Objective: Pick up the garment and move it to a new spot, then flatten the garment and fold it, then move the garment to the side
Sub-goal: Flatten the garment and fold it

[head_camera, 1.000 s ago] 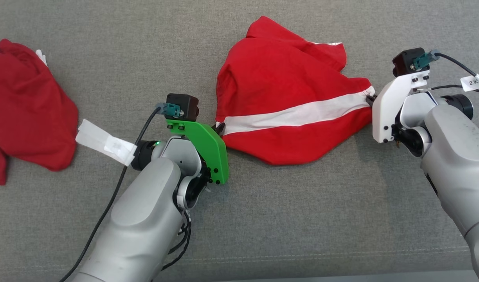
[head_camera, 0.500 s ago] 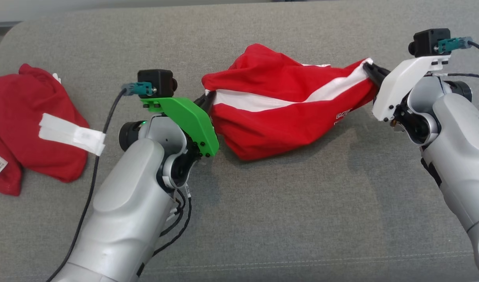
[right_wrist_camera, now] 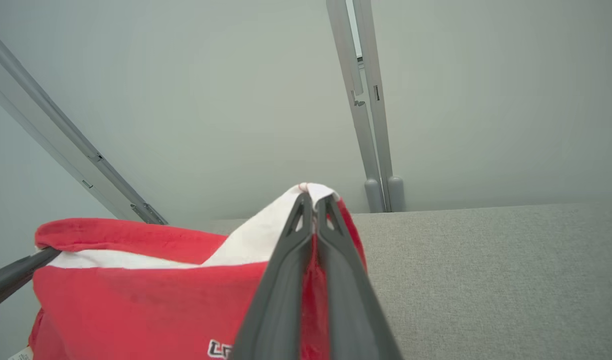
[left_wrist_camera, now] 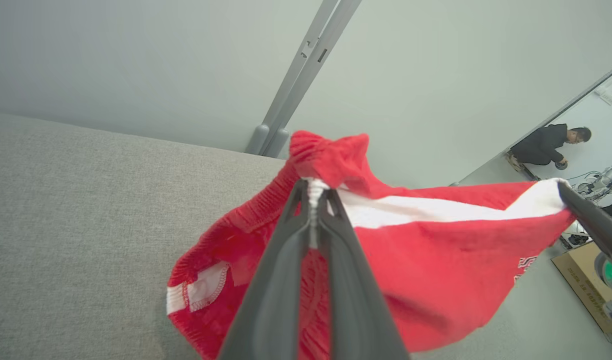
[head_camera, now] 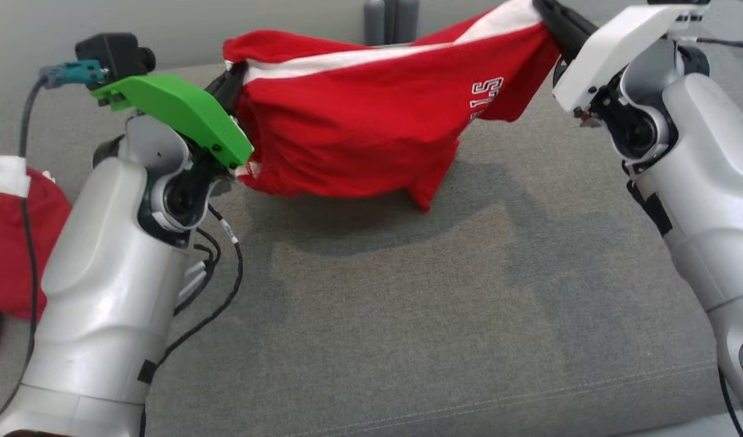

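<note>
A red garment [head_camera: 359, 121] with a white stripe and white lettering hangs above the grey cushion, stretched between both grippers. My left gripper [head_camera: 229, 85] is shut on its left corner, seen close in the left wrist view as the left gripper [left_wrist_camera: 313, 187] pinching a white-and-red edge of the garment [left_wrist_camera: 436, 260]. My right gripper [head_camera: 544, 9] is shut on the white-striped right corner, higher than the left. In the right wrist view the right gripper [right_wrist_camera: 313, 200] clamps the garment [right_wrist_camera: 136, 300]. The garment's lowest fold hangs just above the cushion.
A second red garment [head_camera: 7, 243] lies at the cushion's left edge. The grey cushion [head_camera: 377, 315] spreads below. A pale wall with grey vertical posts [head_camera: 391, 21] stands behind. A person [left_wrist_camera: 546, 145] is far off in the left wrist view.
Both grippers have risen with the garment, lifting it off the cushion; the right end went higher. The head camera has tilted up, so the wall now shows.
</note>
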### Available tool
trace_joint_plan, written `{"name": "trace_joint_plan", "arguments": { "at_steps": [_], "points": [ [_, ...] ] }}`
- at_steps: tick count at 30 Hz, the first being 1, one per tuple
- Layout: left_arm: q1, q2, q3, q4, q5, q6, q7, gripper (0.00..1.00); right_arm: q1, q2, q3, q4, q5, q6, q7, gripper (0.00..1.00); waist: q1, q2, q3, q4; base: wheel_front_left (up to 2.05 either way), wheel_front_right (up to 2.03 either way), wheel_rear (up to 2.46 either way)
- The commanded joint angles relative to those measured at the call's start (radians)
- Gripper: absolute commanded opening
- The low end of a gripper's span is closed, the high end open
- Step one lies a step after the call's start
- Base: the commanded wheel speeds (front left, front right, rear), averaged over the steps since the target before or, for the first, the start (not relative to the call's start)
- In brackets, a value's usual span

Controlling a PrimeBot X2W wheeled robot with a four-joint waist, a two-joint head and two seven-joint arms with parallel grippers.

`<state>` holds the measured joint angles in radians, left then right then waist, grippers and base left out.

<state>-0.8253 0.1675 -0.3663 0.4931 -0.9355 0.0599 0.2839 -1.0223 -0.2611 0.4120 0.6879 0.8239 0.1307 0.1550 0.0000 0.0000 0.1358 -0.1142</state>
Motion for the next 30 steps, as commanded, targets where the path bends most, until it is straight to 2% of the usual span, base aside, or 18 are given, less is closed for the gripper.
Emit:
{"name": "trace_joint_plan", "arguments": {
  "at_steps": [1,4,8,13,16,24,30],
  "points": [
    [-0.036,0.013,0.011,-0.013,-0.009,0.009,0.014,0.0,-0.033,-0.008,0.004,-0.004,-0.011,0.0,0.005,0.0,0.0,0.0,0.023,-0.028,0.0,0.0,0.0],
    [-0.104,0.043,0.043,-0.042,-0.014,0.024,0.025,0.0,-0.106,-0.006,0.001,0.004,-0.038,0.0,-0.001,0.0,0.0,0.0,0.086,-0.043,0.0,0.0,0.0],
    [-0.217,0.053,0.071,-0.08,-0.02,0.026,0.03,0.0,-0.22,0.004,-0.003,0.026,-0.086,0.0,-0.033,0.0,0.0,0.0,0.184,-0.056,0.0,0.0,0.0],
    [-0.357,0.066,0.097,-0.087,0.012,0.037,-0.01,0.0,-0.356,0.021,-0.012,0.072,-0.147,0.0,-0.087,0.0,0.0,0.0,0.294,-0.063,0.0,0.0,0.0],
    [-0.447,0.052,0.126,-0.08,0.017,0.036,-0.063,0.0,-0.44,0.025,-0.036,0.115,-0.197,-0.001,-0.147,0.0,0.0,0.0,0.349,-0.064,0.0,0.0,0.0],
    [-0.627,0.026,0.19,-0.021,0.027,-0.021,-0.248,0.0,-0.646,0.042,-0.117,0.223,-0.372,-0.001,-0.38,0.0,0.0,0.0,0.41,-0.059,0.0,0.0,0.0],
    [-0.682,0.012,0.196,-0.012,0.036,-0.105,-0.37,0.0,-0.725,0.026,-0.143,0.131,-0.505,-0.001,-0.42,0.0,0.0,0.0,0.456,-0.046,0.0,0.0,0.0]
  ]
}}
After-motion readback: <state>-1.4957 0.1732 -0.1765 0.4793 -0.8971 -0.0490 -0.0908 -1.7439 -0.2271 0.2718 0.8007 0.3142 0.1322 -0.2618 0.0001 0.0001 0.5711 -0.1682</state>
